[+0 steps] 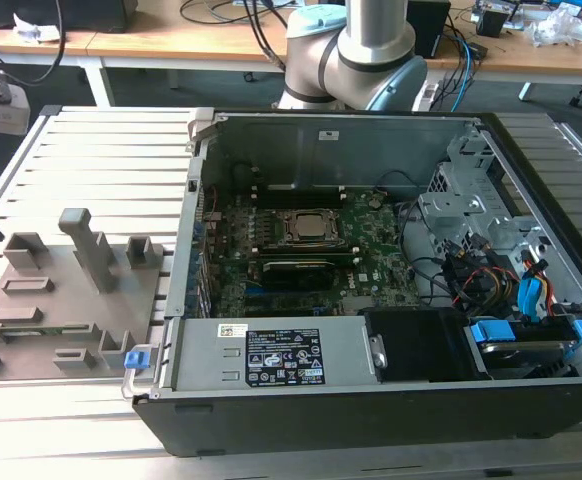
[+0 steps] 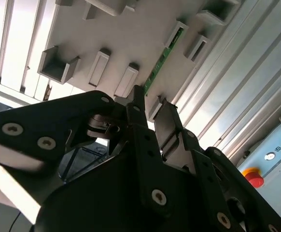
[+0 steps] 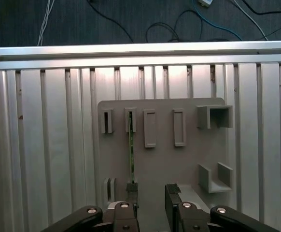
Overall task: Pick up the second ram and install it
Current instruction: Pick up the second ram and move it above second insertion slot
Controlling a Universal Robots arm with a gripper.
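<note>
Empty tool (image 3: 151,193), fingers spread — near second ram (image 3: 131,154), edge-up in grey holder (image 3: 164,164).

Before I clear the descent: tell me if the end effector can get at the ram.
Probably yes. The ram stands on edge in the fixture, nothing over it, with the open end effector close by. One finger seems in line with it, so a sideways shift may be needed.
</note>
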